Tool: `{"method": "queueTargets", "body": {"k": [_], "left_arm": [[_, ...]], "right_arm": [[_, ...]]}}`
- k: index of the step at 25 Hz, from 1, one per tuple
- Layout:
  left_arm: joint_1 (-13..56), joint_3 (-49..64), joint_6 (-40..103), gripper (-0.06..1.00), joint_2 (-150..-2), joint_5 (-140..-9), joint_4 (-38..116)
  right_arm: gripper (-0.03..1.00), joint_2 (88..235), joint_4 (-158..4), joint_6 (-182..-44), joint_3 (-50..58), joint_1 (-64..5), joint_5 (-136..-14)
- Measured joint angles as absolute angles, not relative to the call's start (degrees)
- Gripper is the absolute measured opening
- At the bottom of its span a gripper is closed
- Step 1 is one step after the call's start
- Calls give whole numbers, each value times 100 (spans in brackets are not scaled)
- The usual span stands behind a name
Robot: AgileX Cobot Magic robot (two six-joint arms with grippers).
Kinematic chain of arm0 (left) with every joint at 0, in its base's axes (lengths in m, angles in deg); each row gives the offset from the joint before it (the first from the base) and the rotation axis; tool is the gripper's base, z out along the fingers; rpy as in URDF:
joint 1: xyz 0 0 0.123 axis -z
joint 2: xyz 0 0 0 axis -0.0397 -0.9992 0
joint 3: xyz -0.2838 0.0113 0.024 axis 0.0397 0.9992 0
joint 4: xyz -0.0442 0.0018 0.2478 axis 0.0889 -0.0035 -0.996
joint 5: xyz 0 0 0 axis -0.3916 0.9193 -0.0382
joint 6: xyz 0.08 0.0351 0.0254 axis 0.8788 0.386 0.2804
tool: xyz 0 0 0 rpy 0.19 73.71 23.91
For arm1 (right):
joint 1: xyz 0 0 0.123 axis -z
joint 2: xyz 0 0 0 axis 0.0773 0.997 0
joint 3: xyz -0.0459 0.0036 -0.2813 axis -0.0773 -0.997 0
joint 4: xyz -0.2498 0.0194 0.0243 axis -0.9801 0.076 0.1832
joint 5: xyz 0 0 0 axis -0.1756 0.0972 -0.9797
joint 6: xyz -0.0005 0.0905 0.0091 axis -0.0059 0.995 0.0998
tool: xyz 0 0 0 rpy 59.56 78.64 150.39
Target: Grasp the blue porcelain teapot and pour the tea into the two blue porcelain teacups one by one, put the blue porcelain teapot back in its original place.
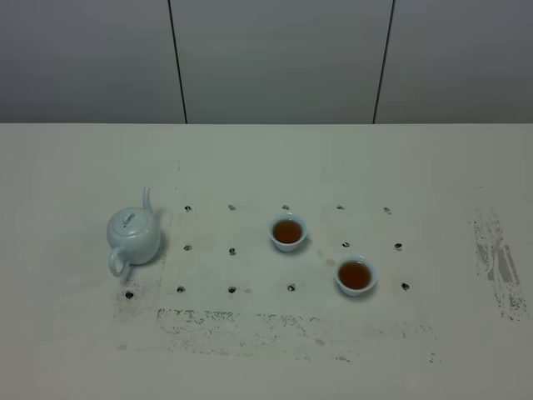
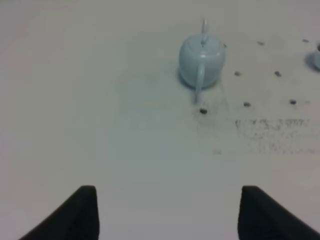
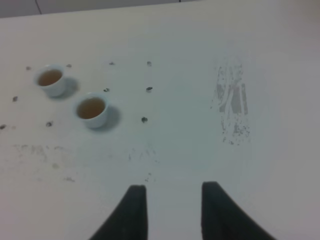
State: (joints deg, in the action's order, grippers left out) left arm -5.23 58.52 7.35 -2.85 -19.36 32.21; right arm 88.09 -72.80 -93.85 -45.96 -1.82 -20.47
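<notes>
Tea fills both teacups; teapot stands free ahead of spread, empty left gripper; right gripper parted, empty; task looks finished

The high camera looks steeply down across the table toward its far edge and the grey wall behind. The left wrist camera looks low over the tabletop at the teapot, from its handle side. The right wrist camera looks obliquely at both teacups, which the high view shares.
</notes>
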Motion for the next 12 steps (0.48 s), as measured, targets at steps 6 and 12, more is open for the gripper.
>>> {"method": "queueTargets", "body": {"k": [6,12], "left_arm": [[-30,6089,618,57,-272,-1717,3183],[34,6089,613,50,-272,-1717,3184]], "right_arm": [[28,8809,-7266,-9385,-4596,-182,-2047],[28,8809,-7266,-9385,-4596,-182,-2047]]}}
